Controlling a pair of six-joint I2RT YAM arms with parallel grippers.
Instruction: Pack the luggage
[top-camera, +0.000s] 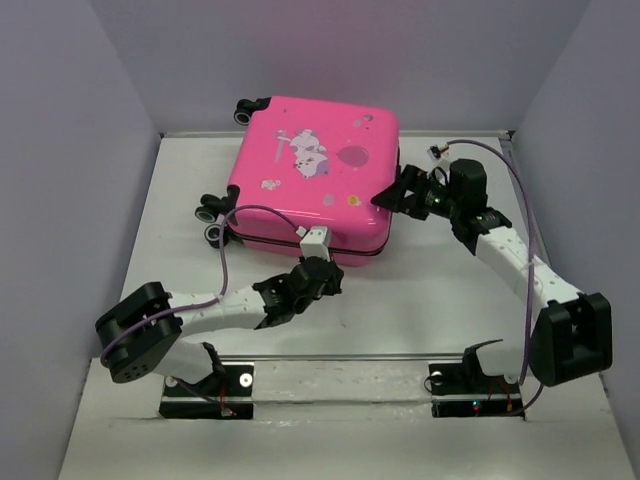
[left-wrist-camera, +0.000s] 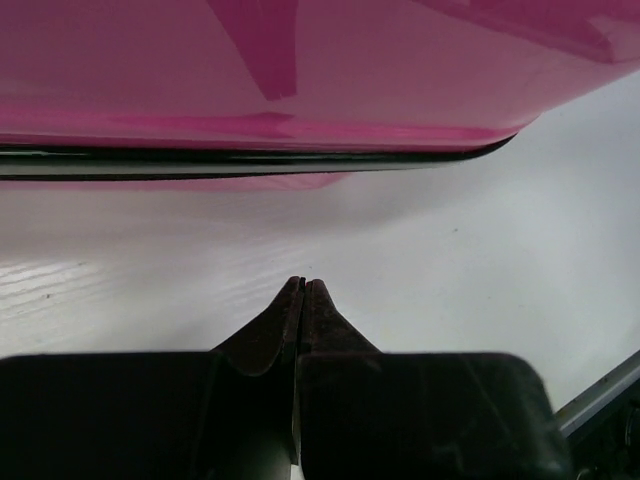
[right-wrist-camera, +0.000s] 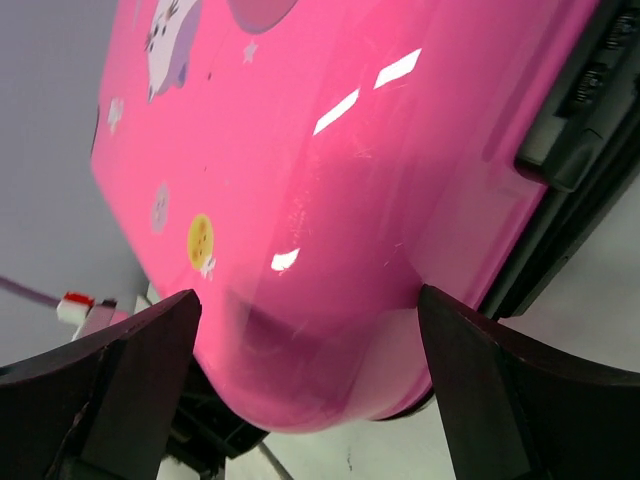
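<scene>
Left jaws are sitting pinched together, empty, beside the luggage (top-camera: 315, 175); right jaws are gaping wide around its corner.

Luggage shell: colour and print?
The luggage is hot pink with cartoon animal and balloon print; best in top external view.

worktop (top-camera: 400, 320): white, matte, faint grain visible in left wrist view | walls (top-camera: 60, 150): plain pale grey, enclosing three sides | strip (top-camera: 340, 356): thin, possibly metal, running across worktop's near edge
</scene>
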